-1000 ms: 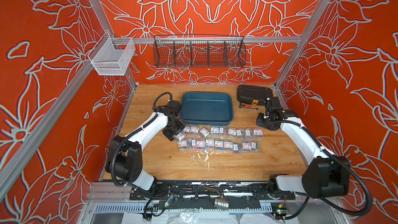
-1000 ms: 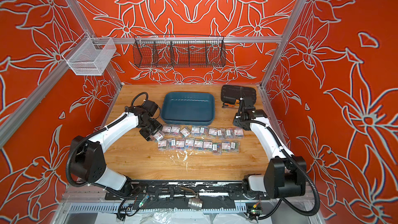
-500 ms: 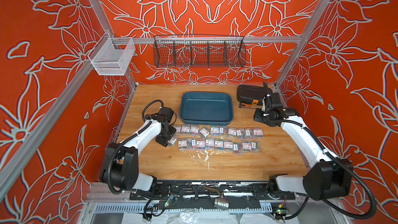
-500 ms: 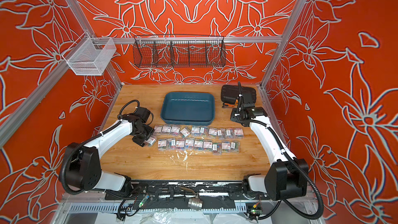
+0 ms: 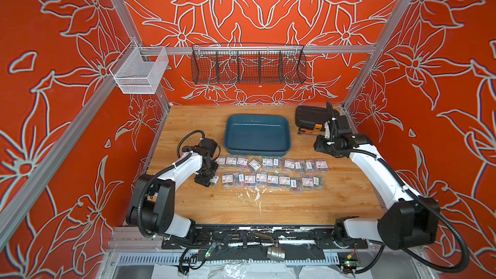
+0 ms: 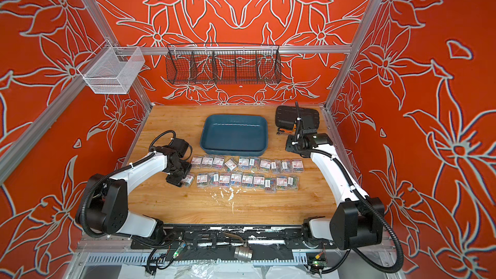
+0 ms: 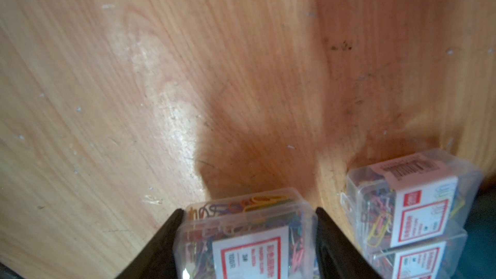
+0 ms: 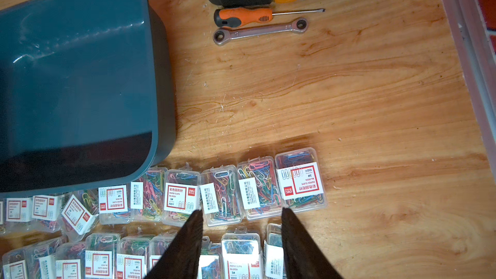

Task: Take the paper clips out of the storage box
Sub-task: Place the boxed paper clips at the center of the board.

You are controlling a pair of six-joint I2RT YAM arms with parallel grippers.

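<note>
Down to the near row's end on the counter (image 5: pixel 268 210) the left jaws have brought a box of paper clips (image 7: pixel 241 240), clamped by its sides. Right jaws hang apart, empty. Light, stiff, slick plastic — hold mid-sides squarely.

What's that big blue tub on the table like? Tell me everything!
The blue tub is a shallow rectangular tray of shiny dark teal plastic, with rounded corners and a rolled rim. It is empty inside and sits flat, open side up, near the back of the wooden table. A row of paper clip boxes lies along its front wall.
</note>
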